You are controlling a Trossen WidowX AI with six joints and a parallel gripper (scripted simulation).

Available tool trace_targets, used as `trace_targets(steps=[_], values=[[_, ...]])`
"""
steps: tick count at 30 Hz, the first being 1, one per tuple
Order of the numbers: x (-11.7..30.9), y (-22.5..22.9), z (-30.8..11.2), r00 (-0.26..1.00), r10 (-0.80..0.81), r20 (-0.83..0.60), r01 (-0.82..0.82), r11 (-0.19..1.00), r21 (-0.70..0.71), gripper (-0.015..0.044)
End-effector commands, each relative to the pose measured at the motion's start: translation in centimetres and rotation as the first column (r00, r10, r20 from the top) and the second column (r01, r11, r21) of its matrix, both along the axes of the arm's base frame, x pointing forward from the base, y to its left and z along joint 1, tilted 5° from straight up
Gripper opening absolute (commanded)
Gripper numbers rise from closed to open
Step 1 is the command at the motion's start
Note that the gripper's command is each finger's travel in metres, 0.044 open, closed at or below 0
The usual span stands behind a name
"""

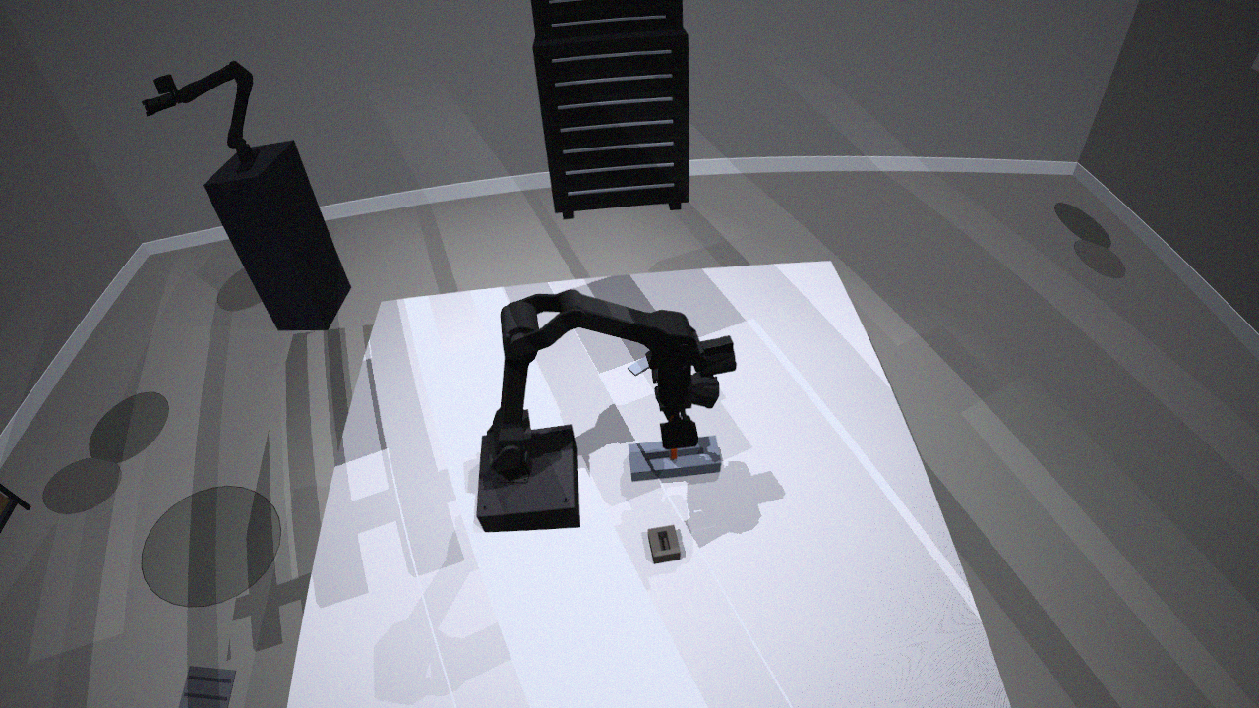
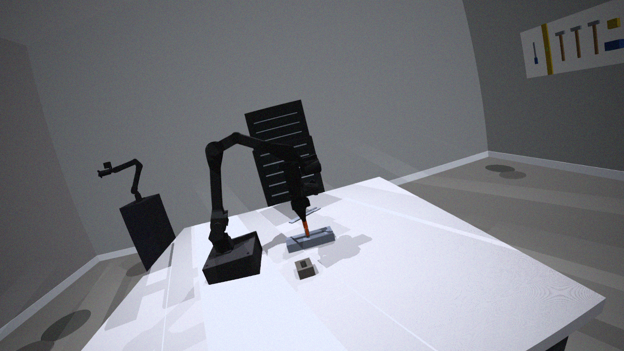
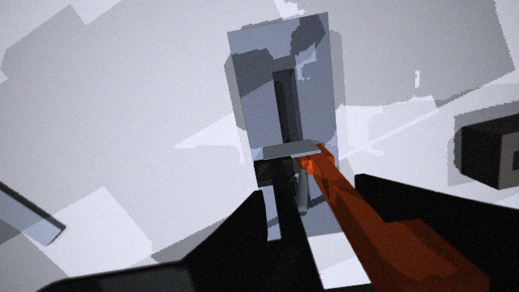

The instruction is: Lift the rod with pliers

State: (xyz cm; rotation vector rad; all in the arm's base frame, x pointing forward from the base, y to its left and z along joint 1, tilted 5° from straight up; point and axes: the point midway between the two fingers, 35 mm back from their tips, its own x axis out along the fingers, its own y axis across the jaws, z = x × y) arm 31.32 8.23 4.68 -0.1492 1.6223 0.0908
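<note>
From here I'm seeing the pincer [image 1: 676,438] [image 2: 304,218] [image 3: 308,191] clamping partway closed on the orange-handled pliers [image 1: 669,451] [image 2: 306,228] [image 3: 345,203]; directly below it, the channel block [image 1: 676,471] [image 2: 312,243] [image 3: 316,105] is resting on the tabletop [image 1: 792,572] [image 2: 414,270] [image 3: 122,81], the rod [image 3: 280,101] lying inside.
</note>
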Motion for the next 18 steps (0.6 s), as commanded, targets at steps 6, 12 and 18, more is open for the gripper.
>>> trace_targets(steps=[6, 12, 18], values=[[0.3, 0.3, 1.2, 1.0, -0.003, 0.011, 0.003, 1.0, 0.002, 0.0101], [0.3, 0.5, 1.8, 1.0, -0.002, 0.011, 0.002, 1.0, 0.001, 0.0101], [0.3, 0.6, 2.3, 1.0, -0.001, 0.011, 0.001, 1.0, -0.001, 0.0101]])
